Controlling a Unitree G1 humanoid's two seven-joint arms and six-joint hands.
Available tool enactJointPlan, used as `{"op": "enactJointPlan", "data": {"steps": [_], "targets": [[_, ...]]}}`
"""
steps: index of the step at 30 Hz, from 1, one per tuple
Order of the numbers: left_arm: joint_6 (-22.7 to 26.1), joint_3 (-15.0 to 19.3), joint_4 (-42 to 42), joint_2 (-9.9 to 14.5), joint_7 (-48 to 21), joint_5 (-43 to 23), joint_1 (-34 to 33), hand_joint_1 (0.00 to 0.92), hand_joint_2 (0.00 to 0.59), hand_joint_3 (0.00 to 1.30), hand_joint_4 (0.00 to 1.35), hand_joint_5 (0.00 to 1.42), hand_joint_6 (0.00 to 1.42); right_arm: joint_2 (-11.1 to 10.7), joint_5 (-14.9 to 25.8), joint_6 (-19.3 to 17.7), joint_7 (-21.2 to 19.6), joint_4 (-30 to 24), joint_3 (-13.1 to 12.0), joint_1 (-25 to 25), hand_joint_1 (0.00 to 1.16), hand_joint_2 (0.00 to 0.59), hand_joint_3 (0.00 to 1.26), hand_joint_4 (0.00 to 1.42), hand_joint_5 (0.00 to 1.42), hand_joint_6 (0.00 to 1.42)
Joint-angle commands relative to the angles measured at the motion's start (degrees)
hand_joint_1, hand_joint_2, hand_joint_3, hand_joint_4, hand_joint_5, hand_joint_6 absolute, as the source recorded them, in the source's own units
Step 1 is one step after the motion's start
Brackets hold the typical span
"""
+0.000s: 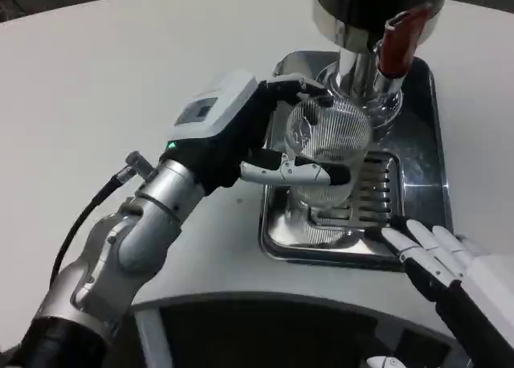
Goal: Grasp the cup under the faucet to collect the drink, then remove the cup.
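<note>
A clear ribbed glass cup stands over the slotted grate of a shiny metal drip tray, just below the drink dispenser's silver column. The red faucet lever sticks out at the upper right of the column. My left hand wraps the cup from the left, with fingers around its far side and the thumb across its front. My right hand lies at the tray's near right corner, fingers stretched out flat, holding nothing. Whether the cup holds any liquid cannot be made out.
The white round table stretches away to the left and back. A black cable runs along my left forearm. The table's near edge curves just below the tray, with dark floor beneath it.
</note>
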Motion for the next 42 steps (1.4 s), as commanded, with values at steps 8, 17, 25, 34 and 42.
{"op": "enactJointPlan", "data": {"steps": [8,17,25,34,42], "targets": [[-2.5,-2.6,5.9,-2.0,2.5,0.7,-4.8,0.526,0.064,1.03,1.15,1.35,1.42,0.9,1.3,0.2,1.4,-0.9,-0.6,-0.6,0.39,0.372,0.09,0.00,0.00,0.00],[-3.2,-4.0,8.0,-3.0,2.9,0.8,-6.8,0.526,0.064,1.03,1.15,1.35,1.42,0.8,1.7,0.3,1.4,-0.9,-1.1,-0.3,0.39,0.372,0.09,0.00,0.00,0.00],[-3.4,-5.0,7.7,-3.1,2.7,0.8,-7.3,0.526,0.064,1.03,1.15,1.35,1.42,0.8,2.7,-0.2,1.2,-0.9,-1.9,0.3,0.39,0.375,0.09,0.00,0.00,0.00],[-3.6,-5.4,7.6,-3.2,2.7,1.0,-7.4,0.526,0.064,1.03,1.15,1.35,1.42,0.6,3.5,-0.3,1.5,-0.9,-2.5,0.2,0.40,0.375,0.09,0.00,0.00,0.00],[-3.9,-6.1,7.7,-3.8,3.1,1.5,-7.5,0.526,0.064,1.03,1.15,1.34,1.42,0.3,4.4,-0.6,1.6,-0.9,-3.5,0.9,0.40,0.375,0.09,0.00,0.00,0.00]]}}
